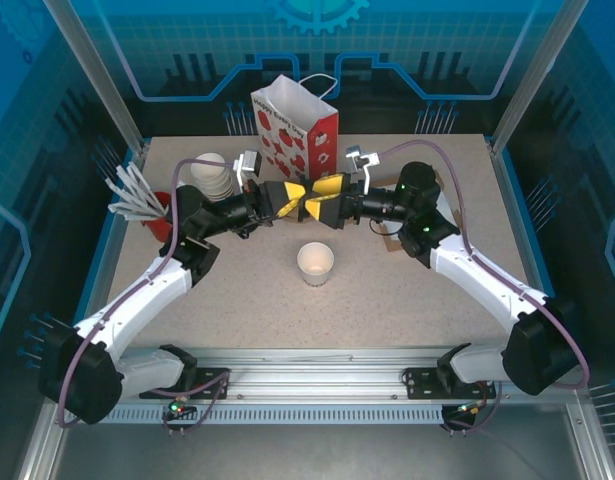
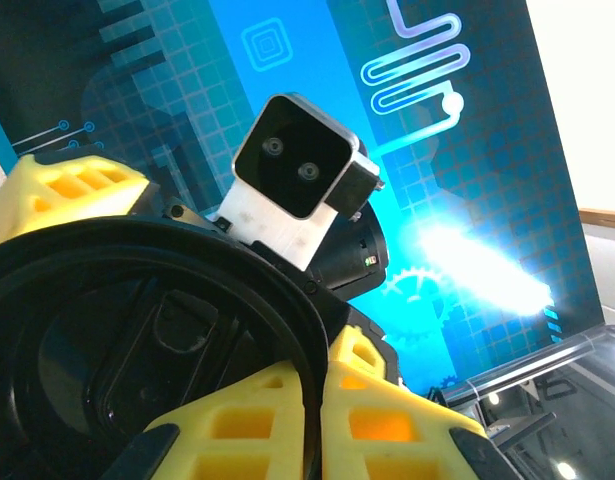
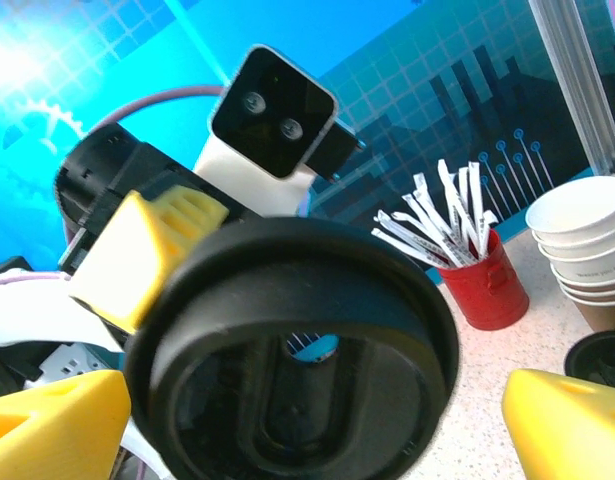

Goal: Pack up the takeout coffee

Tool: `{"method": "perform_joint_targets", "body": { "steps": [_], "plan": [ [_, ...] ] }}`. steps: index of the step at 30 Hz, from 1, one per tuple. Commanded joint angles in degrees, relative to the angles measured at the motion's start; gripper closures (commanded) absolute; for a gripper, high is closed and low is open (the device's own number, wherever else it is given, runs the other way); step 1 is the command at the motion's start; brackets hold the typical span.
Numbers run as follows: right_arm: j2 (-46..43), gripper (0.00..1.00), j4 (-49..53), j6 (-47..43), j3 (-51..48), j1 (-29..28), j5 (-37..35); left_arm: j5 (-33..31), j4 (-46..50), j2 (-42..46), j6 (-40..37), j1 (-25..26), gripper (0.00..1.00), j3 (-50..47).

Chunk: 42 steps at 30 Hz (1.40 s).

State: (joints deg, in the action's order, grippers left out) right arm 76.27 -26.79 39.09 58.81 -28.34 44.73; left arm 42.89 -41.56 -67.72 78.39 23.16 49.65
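The takeout coffee cup [image 1: 315, 263], small and pale, stands upright and without a lid in the middle of the table. Above and behind it the two grippers meet nose to nose. My left gripper [image 1: 293, 200] [image 2: 315, 400] is shut on the rim of a round black lid [image 2: 137, 340], with its yellow fingers pinching the edge. The lid [image 3: 297, 360] sits between the wide-apart yellow fingers [image 3: 572, 425] of my right gripper [image 1: 324, 203] [image 3: 307, 430], which is open and not pressing on it. The red-and-white paper bag [image 1: 295, 125] stands open just behind the grippers.
A stack of lidless white cups [image 1: 215, 175] [image 3: 582, 240] and a red holder of white sticks [image 1: 152, 210] [image 3: 482, 285] stand at the left. A brown cardboard piece [image 1: 391, 238] lies under my right arm. A dark round object [image 3: 599, 355] sits beside the cup stack.
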Motion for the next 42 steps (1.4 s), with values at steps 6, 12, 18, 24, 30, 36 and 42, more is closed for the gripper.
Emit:
{"method": "perform_joint_targets", "body": {
  "steps": [6,12,18,24,30,36,42],
  "plan": [
    [1.60,0.06,-8.24,4.15,-1.49,-0.13,1.51,-0.61,-8.00,-0.22,4.54,0.46,0.90,-0.96],
    [1.71,0.04,-10.23,5.33,-2.12,-0.22,1.59,-0.79,-9.85,-0.48,6.13,0.57,0.90,-1.17],
    [2.26,0.04,-10.57,5.47,-1.68,-0.60,1.65,-1.04,-11.18,-0.63,6.86,0.75,0.90,-1.35],
    [2.86,0.05,-14.40,7.91,-2.21,-0.87,2.03,-1.15,-12.25,-0.98,7.51,1.00,0.91,-1.64],
    [2.22,0.08,-14.44,7.74,-2.48,-1.45,1.71,-1.54,-12.65,-1.01,7.52,1.01,0.91,-2.01],
    [1.54,0.18,-14.35,7.39,-3.03,-1.59,1.16,-1.62,-13.26,-1.27,7.64,0.99,0.91,-2.34],
    [-0.26,0.29,-12.25,5.94,-4.01,-0.99,-0.46,-1.94,-13.29,-1.62,7.33,0.87,0.88,-2.79]
  ]
}}
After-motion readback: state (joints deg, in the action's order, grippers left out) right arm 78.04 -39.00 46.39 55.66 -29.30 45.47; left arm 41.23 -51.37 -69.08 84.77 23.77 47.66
